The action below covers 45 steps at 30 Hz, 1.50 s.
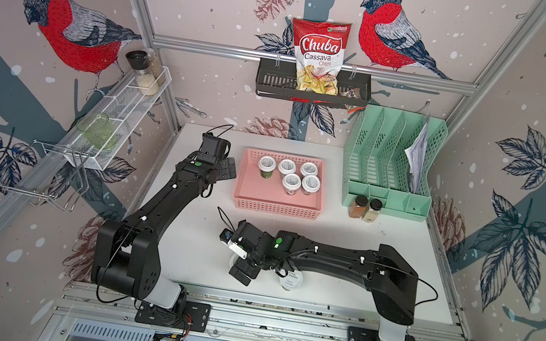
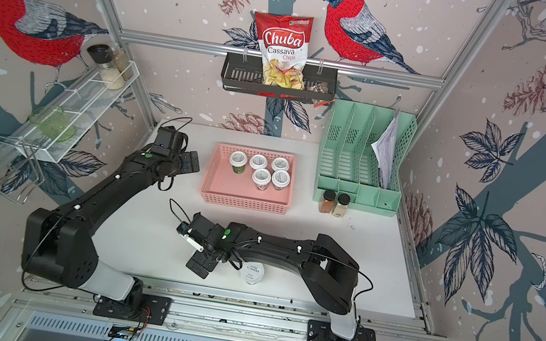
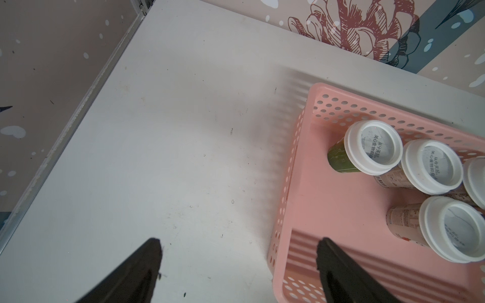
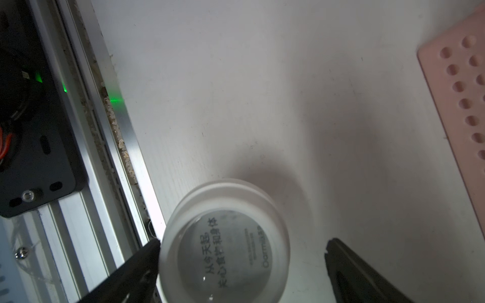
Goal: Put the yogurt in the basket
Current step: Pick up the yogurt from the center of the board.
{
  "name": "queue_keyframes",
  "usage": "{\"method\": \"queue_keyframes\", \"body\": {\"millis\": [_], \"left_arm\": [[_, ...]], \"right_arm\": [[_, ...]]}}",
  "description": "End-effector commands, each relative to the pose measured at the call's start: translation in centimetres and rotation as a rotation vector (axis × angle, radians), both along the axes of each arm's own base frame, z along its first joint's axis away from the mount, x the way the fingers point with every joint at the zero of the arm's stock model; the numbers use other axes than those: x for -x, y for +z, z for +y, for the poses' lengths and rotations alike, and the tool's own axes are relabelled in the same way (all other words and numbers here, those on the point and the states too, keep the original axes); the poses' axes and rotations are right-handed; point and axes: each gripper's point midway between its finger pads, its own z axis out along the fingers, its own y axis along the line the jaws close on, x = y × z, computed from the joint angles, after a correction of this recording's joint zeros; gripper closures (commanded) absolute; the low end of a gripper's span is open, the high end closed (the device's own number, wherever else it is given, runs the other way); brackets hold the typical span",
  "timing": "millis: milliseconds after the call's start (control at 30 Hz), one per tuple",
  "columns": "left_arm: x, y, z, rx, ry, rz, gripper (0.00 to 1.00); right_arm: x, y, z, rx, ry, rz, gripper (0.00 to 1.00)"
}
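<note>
Top views: five yogurt cups [image 1: 287, 167] are seen upright, lids up, long axis vertical, grouped in the upper half of the pink basket [image 1: 276, 211] at centre frame. A sixth cup [image 2: 252, 272] at lower centre is partly covered by the right arm [image 2: 280, 251]. The right gripper [image 1: 240, 267] gap can't be judged here.

Left wrist: the left gripper [image 3: 238, 251] is spread wide with nothing held. At frame right, one green-sided cup and pale printed ones are seen. One is cut off.

Right wrist: wide-spread fingers flank a white, grey-printed lid [image 4: 225, 249], clipped at the bottom edge.
</note>
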Motion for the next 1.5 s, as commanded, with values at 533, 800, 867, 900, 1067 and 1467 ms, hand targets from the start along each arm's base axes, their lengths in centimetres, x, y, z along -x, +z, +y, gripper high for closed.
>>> {"method": "queue_keyframes", "body": {"millis": [533, 800, 867, 900, 1067, 1467], "left_arm": [[-0.1, 0.8, 0.6, -0.019, 0.021, -0.022, 0.05], [-0.1, 0.8, 0.9, -0.025, 0.03, -0.024, 0.05], [-0.2, 0.9, 1.0, -0.024, 0.036, -0.027, 0.05], [-0.3, 0.9, 1.2, -0.02, 0.039, -0.028, 0.05], [-0.4, 0.7, 1.7, 0.006, 0.046, -0.023, 0.05], [-0.3, 0.8, 1.7, 0.007, 0.043, -0.025, 0.05]], "right_arm": [[0.2, -0.7, 1.0, -0.016, 0.027, 0.048, 0.16], [-0.2, 0.0, 0.9, -0.014, 0.017, 0.035, 0.18], [-0.4, 0.4, 0.8, -0.018, 0.014, 0.031, 0.18], [-0.6, 0.7, 0.8, -0.022, 0.01, 0.03, 0.19], [-0.5, 0.2, 0.5, -0.005, 0.016, 0.048, 0.16], [-0.3, -1.2, 0.6, 0.023, 0.022, 0.08, 0.17]]}}
